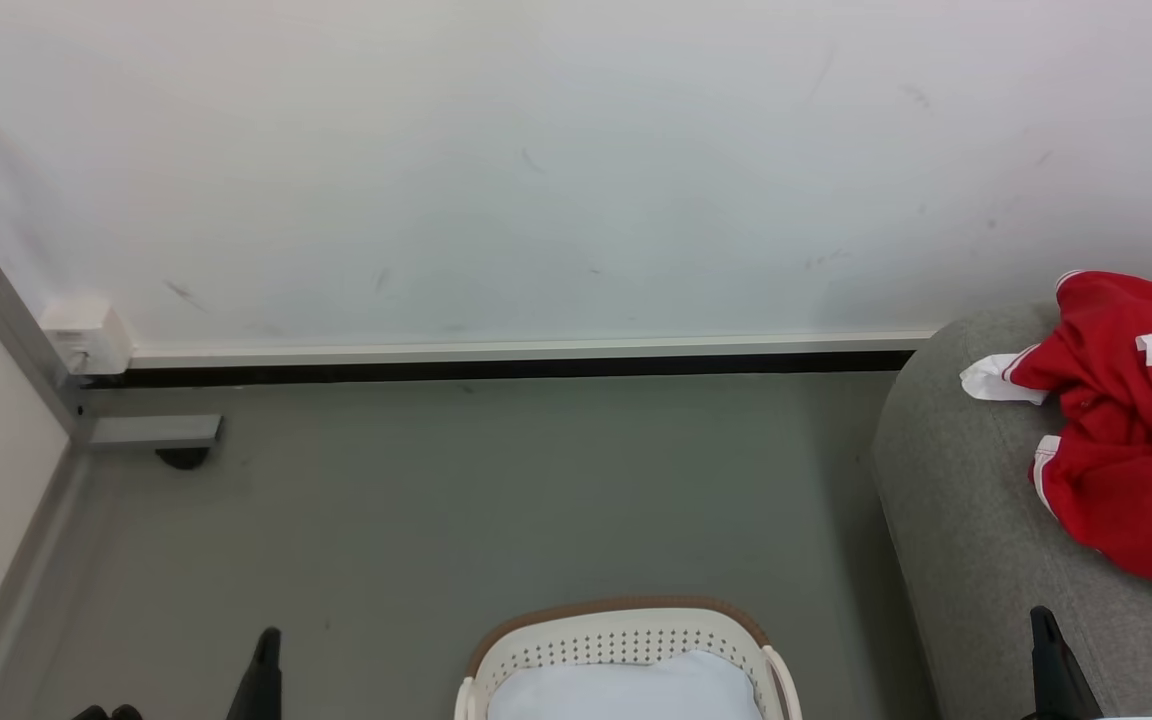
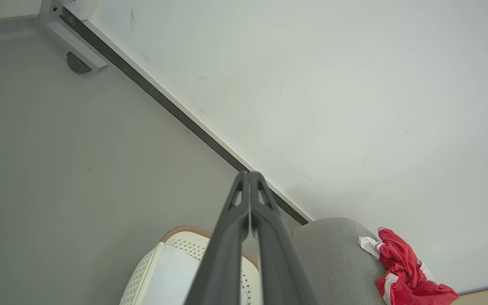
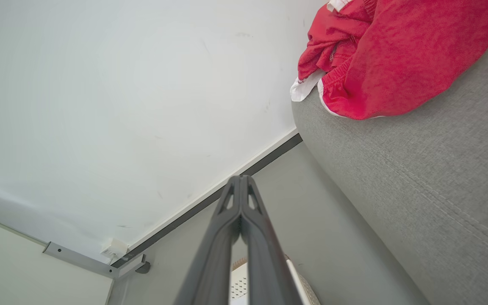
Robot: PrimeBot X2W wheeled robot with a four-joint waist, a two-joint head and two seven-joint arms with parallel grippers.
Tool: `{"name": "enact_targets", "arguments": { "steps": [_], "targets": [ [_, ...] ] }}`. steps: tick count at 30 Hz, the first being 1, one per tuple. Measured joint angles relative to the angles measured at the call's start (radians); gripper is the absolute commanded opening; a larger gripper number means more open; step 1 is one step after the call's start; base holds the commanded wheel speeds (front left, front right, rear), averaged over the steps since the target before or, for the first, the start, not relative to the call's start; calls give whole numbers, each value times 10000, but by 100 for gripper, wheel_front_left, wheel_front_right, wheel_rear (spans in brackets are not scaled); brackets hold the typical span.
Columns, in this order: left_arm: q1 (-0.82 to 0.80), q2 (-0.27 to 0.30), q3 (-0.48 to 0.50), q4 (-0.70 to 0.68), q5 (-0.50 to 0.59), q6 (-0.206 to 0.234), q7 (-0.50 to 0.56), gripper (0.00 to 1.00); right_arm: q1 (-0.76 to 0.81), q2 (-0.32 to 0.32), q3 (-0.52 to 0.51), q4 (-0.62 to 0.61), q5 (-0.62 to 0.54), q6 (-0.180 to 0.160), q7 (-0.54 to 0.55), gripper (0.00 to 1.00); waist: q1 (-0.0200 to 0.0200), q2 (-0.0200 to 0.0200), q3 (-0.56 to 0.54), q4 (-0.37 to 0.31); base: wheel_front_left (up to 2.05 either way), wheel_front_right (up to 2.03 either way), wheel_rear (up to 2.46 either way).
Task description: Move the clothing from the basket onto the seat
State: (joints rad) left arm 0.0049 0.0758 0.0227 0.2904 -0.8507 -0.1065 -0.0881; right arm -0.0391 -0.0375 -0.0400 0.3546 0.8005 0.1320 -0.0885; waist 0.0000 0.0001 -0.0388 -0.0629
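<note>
Both of my tools are pressed fully together with nothing between the fingers: the left end effector [image 2: 248, 178] sits at 7 o'clock in the head view and the right end effector [image 3: 240, 180] at 5 o'clock. The clothing [image 1: 1136, 440] lies bunched on the seat [image 1: 966, 520] at 3 o'clock, close to its rounded corner, with a white cuff reaching toward the edge.

The basket [image 1: 616, 612] stands on the floor [image 1: 456, 500] at 6 o'clock. The part of it I can see holds a pale pad [image 1: 626, 690] and no red. Its near half is cut off by the frame, so I judge the job probably finished but unconfirmed.

To do this step well, I would tip the head down to check the whole basket. I would keep both arms low, clear of the pile so nothing drags off the corner, and leave the pad alone.
</note>
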Motion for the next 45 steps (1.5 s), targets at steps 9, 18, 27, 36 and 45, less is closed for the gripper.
{"name": "enact_targets", "arguments": {
  "steps": [9,18,27,36,45],
  "targets": [
    [-141,-31,109,-48,-1137,-33,274,0,-41,-8,-98,-153,1168,0,290,0,0,0,44,66,0,0,0],
    [-285,-67,259,-100,-2134,-75,560,0,-194,-17,-211,-309,2217,-2,570,0,0,0,88,132,0,0,0],
    [-425,-104,357,-153,-3047,-88,798,0,-220,-23,-297,-418,3241,-2,802,0,0,0,133,199,0,0,0],
    [-559,-125,451,-205,-3856,-119,1051,0,-333,-33,-368,-564,4113,-2,1041,0,0,0,177,265,0,0,0],
    [-669,-165,568,-272,-4711,-138,1237,0,-401,-40,-447,-662,4987,-2,1248,0,0,0,222,333,0,0,0]
  ]
}}
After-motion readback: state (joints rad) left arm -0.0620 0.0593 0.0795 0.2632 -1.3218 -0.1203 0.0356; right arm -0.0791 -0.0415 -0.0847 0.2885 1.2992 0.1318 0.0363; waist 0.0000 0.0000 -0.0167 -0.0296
